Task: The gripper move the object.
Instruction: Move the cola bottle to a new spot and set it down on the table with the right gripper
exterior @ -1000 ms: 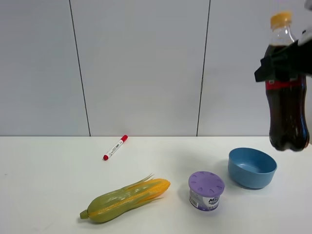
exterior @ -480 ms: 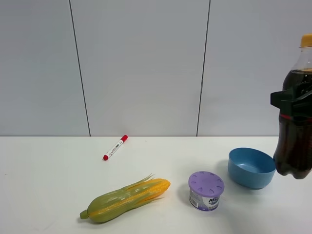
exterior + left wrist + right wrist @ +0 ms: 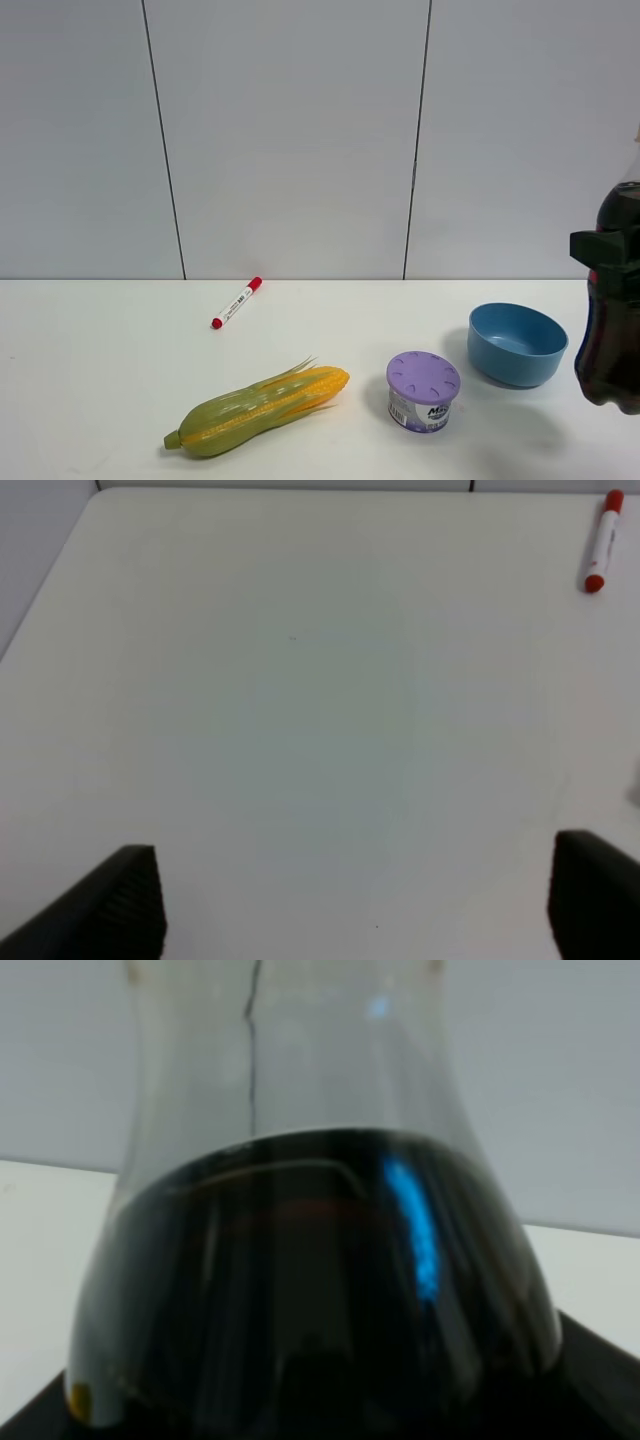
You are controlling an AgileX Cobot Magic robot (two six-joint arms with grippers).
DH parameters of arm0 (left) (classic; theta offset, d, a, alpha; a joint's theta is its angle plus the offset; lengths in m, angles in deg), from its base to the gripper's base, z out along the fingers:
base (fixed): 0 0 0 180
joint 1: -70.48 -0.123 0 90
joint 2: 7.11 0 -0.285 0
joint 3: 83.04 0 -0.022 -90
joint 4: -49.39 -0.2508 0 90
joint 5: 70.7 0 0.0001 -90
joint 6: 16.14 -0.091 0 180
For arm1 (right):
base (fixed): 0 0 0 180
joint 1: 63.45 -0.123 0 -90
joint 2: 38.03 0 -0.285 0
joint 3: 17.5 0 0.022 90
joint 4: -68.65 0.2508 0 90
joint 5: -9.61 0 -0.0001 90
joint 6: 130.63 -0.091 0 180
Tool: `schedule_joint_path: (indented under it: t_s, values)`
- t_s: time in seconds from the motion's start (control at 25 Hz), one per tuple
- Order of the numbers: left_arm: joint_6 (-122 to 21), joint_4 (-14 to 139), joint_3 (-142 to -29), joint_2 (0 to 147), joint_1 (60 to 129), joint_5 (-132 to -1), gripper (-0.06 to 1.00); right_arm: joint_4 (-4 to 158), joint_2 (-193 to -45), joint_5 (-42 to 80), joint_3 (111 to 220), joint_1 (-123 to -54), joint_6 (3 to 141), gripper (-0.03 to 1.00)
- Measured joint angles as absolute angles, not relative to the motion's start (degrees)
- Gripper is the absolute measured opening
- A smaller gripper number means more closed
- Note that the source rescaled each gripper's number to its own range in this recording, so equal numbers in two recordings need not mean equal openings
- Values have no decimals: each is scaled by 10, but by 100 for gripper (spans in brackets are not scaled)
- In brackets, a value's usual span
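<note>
The cola bottle (image 3: 612, 345) with dark liquid stands upright at the right edge of the exterior view, its cap and right side cut off by the frame. My right gripper (image 3: 606, 258) is shut on it at the red label, with black jaws around its upper body. The bottle's base hangs low beside the blue bowl; whether it touches the table cannot be told. In the right wrist view the bottle (image 3: 310, 1290) fills the picture. My left gripper (image 3: 350, 910) is open and empty above bare white table; it does not show in the exterior view.
A blue bowl (image 3: 517, 343) sits just left of the bottle. A purple-lidded can (image 3: 423, 391) stands left of the bowl. A green-yellow corn cob (image 3: 258, 408) lies front centre. A red-capped marker (image 3: 237, 302) lies further back, and also shows in the left wrist view (image 3: 600, 540).
The right gripper has carried the bottle down and to the right, from high above the bowl to low beside it. The other objects have not moved.
</note>
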State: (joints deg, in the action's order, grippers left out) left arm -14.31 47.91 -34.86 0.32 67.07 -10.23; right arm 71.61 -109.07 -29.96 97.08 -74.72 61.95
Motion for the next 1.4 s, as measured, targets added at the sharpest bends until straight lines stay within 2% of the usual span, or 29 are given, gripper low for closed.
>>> schedule_joint_path:
  t_s: [0.32, 0.56, 0.72, 1.0, 1.4]
  values:
    - [-143, 479, -349, 3, 671, -102, 100, 678, -1171, -341, 970, -747, 618, 0]
    - [-143, 479, -349, 3, 671, -102, 100, 617, -1278, -453, 971, -749, 614, 0]
    - [-143, 479, -349, 3, 671, -102, 100, 611, -1320, -484, 971, -749, 606, 0]
    - [-143, 479, -349, 3, 671, -102, 100, 613, -1329, -536, 971, -749, 578, 0]
    - [-143, 479, -349, 3, 671, -102, 100, 637, -1329, -524, 971, -749, 578, 0]
